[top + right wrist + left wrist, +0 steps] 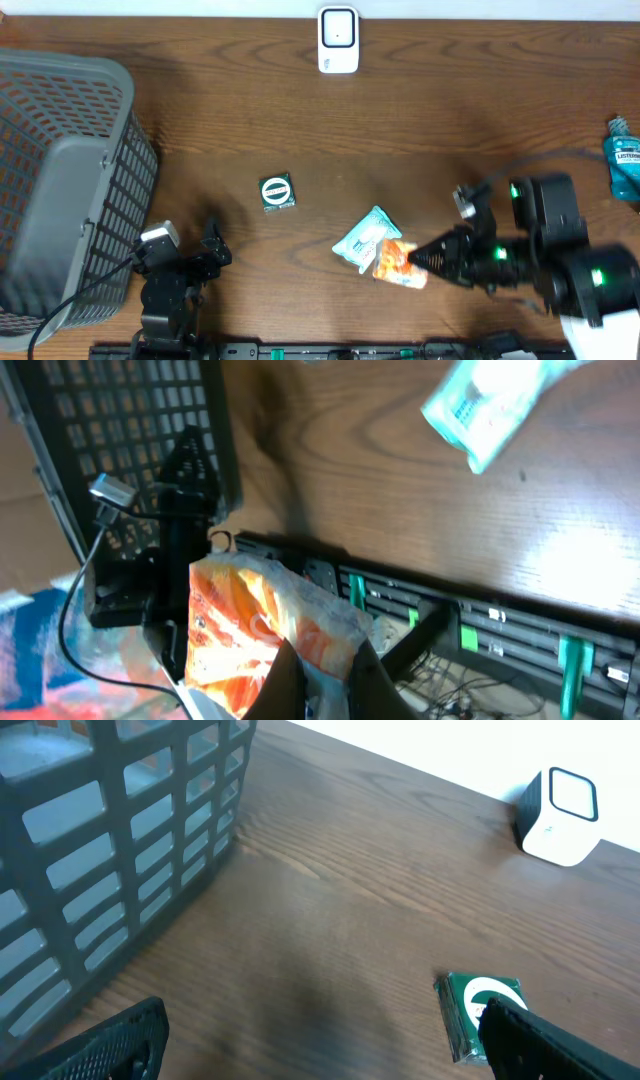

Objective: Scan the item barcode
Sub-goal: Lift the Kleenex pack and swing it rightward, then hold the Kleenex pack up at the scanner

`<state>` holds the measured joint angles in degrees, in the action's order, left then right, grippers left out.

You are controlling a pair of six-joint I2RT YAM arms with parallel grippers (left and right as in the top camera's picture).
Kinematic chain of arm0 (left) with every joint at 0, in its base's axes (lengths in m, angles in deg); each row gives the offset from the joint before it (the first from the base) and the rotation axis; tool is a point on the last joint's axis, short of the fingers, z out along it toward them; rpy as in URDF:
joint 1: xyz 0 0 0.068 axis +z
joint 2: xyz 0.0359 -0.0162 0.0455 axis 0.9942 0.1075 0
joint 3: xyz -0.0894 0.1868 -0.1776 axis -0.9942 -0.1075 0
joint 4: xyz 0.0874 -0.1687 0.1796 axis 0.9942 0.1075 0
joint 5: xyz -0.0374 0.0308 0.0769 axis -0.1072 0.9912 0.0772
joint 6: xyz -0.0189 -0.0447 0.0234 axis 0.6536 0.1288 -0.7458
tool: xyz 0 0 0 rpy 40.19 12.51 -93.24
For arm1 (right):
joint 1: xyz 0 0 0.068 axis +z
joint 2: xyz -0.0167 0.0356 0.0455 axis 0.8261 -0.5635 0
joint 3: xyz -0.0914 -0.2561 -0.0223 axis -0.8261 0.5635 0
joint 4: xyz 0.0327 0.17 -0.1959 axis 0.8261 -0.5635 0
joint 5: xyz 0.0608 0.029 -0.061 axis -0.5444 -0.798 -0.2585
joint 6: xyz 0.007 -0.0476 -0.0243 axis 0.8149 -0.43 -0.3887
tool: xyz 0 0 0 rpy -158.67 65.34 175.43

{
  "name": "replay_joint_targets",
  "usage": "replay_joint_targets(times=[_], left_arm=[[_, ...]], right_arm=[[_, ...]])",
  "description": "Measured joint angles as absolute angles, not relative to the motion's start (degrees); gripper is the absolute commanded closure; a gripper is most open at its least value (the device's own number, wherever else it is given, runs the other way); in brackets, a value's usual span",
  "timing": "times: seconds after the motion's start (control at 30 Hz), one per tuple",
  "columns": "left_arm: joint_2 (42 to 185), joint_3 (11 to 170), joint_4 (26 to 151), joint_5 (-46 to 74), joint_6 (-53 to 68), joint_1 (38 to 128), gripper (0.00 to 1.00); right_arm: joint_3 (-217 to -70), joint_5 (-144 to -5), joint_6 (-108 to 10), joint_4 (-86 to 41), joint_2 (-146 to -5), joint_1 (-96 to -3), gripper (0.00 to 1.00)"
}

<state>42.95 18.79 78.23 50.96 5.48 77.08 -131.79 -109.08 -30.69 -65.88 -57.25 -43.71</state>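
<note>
Right gripper (424,262) clamps orange packet (392,258); its print illegible

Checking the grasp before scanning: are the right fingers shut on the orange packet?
Shut: the right wrist view shows the right fingers pinching the orange packet between them.

The desk (420,110) is brown wood grain. The basket (60,170) at left is grey lattice, the far scanner (338,40) white. The box (277,192) is dark green with a white ring, the pouch (365,238) pale teal, the packet (398,262) orange and white.
</note>
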Motion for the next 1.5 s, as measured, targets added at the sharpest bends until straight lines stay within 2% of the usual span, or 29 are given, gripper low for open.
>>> replay_joint_targets(times=[0.2,0.4,0.53,0.77,0.93,1.03,1.13,1.23,1.37,1.5], left_arm=[[43.0,18.8,78.3,51.0,5.5,77.1,0.02],[43.0,18.8,78.3,51.0,5.5,77.1,0.01],[43.0,18.8,78.3,51.0,5.5,77.1,0.02],[43.0,18.8,78.2,51.0,5.5,77.1,0.02],[43.0,18.8,78.2,51.0,5.5,77.1,0.02],[43.0,18.8,78.3,51.0,5.5,77.1,0.02],[43.0,18.8,78.3,51.0,5.5,77.1,0.02],[43.0,18.8,78.3,51.0,5.5,77.1,0.02],[43.0,18.8,78.3,51.0,5.5,77.1,0.02],[43.1,18.8,78.3,51.0,5.5,77.1,0.02]], right_arm=[[-127.5,-106.8,-24.4,-62.7,-47.2,-43.7,0.99],[-127.1,-98.5,-24.4,-54.8,-45.6,-43.7,0.99],[-123.0,-92.7,-26.4,-40.0,-45.7,-43.7,0.99],[-108.4,-88.5,-32.9,-1.3,-50.3,-43.1,0.99],[-99.3,-87.0,-38.4,34.0,-63.5,-41.3,0.99],[-98.6,-85.6,-39.9,50.1,-73.8,-40.2,0.99],[-98.7,-83.1,-41.6,71.6,-87.0,-38.6,0.99],[-100.9,-79.4,-44.9,85.4,-99.8,-36.7,0.99],[-109.5,-74.5,-48.8,89.3,-114.8,-34.9,0.99],[-126.2,-71.5,-52.0,84.6,-128.2,-34.8,0.99]])
